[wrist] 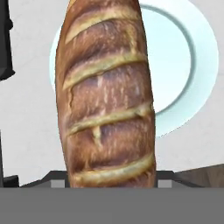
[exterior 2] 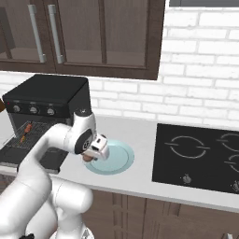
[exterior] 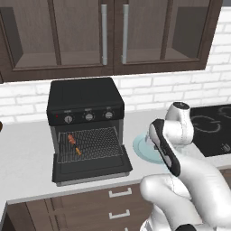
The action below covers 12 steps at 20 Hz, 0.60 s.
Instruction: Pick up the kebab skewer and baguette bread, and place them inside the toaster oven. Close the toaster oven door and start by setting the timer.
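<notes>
- Over the pale blue plate [exterior 2: 122,161] I see one baguette bread [wrist: 107,96], clamped between the gripper [exterior 2: 89,158] fingers — the fingertips are hidden behind the loaf.
- One kebab skewer [exterior: 74,143] lies on the rack of the one toaster oven [exterior: 85,103]; its toaster oven door [exterior: 92,169] hangs open.
- Three knobs; their markings are too small for me to read.
</notes>
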### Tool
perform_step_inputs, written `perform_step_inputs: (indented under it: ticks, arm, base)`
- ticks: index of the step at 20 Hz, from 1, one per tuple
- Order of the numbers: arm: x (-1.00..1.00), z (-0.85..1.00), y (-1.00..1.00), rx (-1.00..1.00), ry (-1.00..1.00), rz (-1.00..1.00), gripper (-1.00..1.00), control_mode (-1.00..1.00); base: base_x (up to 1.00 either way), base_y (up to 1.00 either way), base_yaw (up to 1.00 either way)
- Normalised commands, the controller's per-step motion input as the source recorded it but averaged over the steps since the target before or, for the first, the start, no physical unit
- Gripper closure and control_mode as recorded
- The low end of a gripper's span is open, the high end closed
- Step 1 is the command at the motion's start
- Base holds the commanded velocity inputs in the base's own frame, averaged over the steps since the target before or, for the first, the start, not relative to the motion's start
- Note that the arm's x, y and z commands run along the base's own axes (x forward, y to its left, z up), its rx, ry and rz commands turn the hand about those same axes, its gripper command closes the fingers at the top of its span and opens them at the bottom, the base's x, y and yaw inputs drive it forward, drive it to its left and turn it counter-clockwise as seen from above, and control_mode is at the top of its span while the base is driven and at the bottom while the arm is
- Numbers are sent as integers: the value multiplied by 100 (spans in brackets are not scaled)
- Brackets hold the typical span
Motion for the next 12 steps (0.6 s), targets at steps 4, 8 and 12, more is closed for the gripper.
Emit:
perform_step_inputs:
  ticks: [4,8,12]
  arm:
    - [-57,47,97,0,0,5,100,-100]
    - [-26,63,96,0,0,7,100,-100]
    - [-21,44,93,0,0,7,100,-100]
  base:
    - [0,0,0]
    - [0,0,0]
    - [0,0,0]
